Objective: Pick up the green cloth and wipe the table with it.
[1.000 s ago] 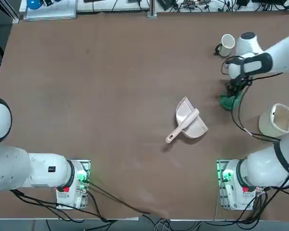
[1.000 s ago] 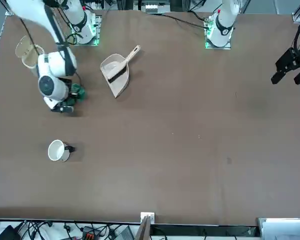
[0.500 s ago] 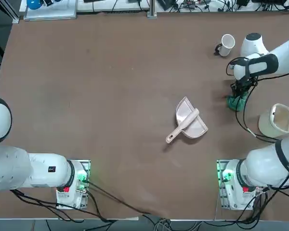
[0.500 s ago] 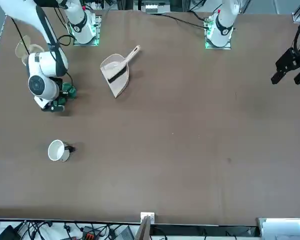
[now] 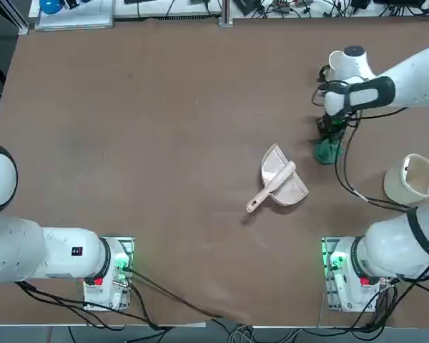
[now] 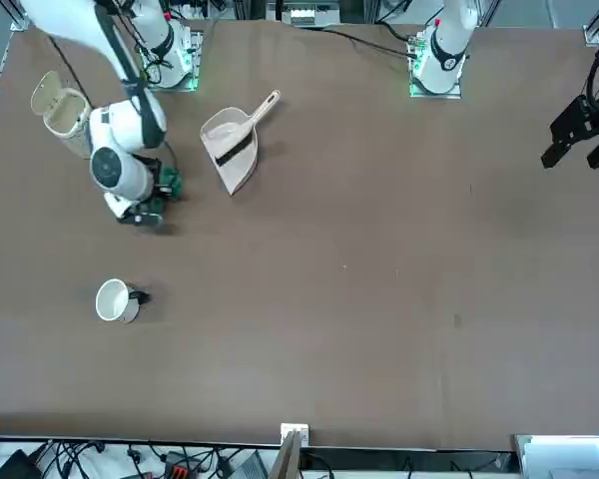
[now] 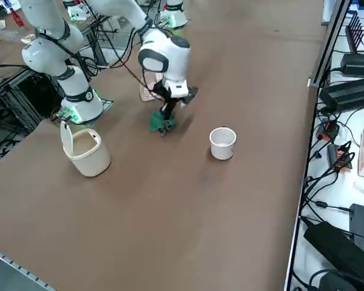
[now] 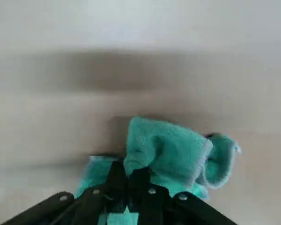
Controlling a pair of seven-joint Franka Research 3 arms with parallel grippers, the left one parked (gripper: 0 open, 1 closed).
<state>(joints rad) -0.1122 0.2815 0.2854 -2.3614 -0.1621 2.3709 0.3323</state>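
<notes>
The green cloth (image 5: 327, 151) lies bunched on the brown table (image 5: 164, 143) at the right, just right of the pink dustpan. My right gripper (image 5: 329, 141) stands over it, shut on the cloth's upper fold and pressing it to the tabletop. The front view shows the cloth (image 6: 170, 186) peeking out beside the gripper (image 6: 152, 205). Seen from the right side, the cloth (image 7: 161, 125) hangs under the gripper (image 7: 167, 114) and touches the table. In the wrist view the two fingers (image 8: 116, 180) meet tight on the teal-green fabric (image 8: 168, 150).
A pale pink dustpan (image 5: 282, 182) lies close to the cloth's left. A white cup (image 5: 336, 61) stands behind the arm, towards the far edge. A beige lidded container (image 5: 412, 179) sits at the right edge. Cables run along the table's far side.
The gripper dragged the cloth first to the right, towards the beige container, then back left; it now sits nearer the dustpan. The fingers stayed shut on the cloth.
</notes>
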